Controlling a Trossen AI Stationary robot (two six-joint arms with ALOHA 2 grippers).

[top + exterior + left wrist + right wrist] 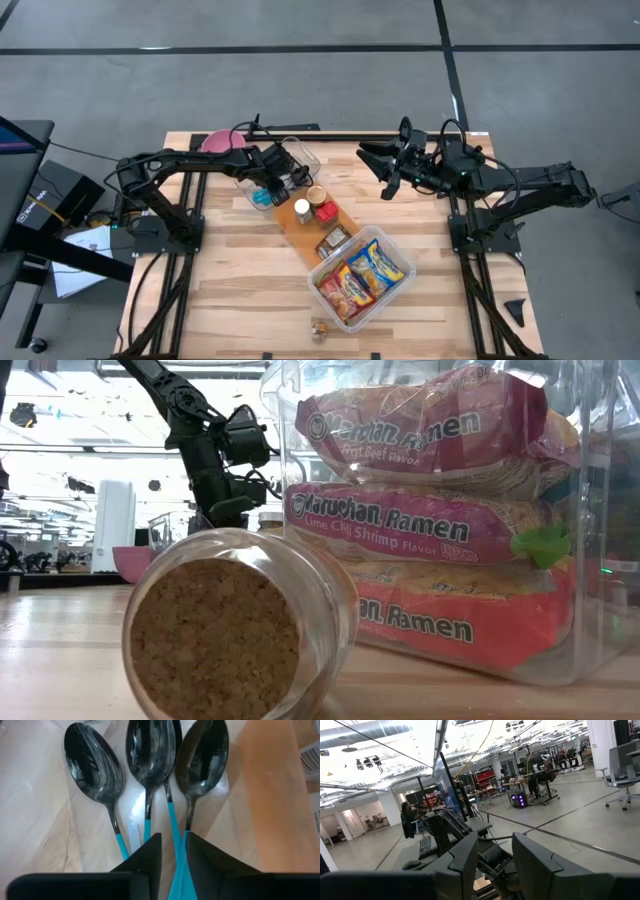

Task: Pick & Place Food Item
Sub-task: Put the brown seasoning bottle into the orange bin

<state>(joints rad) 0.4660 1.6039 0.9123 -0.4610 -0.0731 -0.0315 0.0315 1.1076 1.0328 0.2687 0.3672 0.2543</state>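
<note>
Wooden worktop [250, 300] was seen with ramen packets [362, 275] already binned; left tool [172, 852], narrowly parted around a teal spoon handle [176, 865], worked at the clear tray [300, 158]; right tool [388, 172] waited part-open, empty

Grey floor [300, 80], black lines; office chair [623, 765], ceiling lights.

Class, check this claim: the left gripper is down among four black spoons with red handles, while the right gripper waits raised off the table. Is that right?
Not quite: the spoons have turquoise handles, not red, as the left wrist view shows. The left gripper is among the four, and the right gripper waits raised.
</note>
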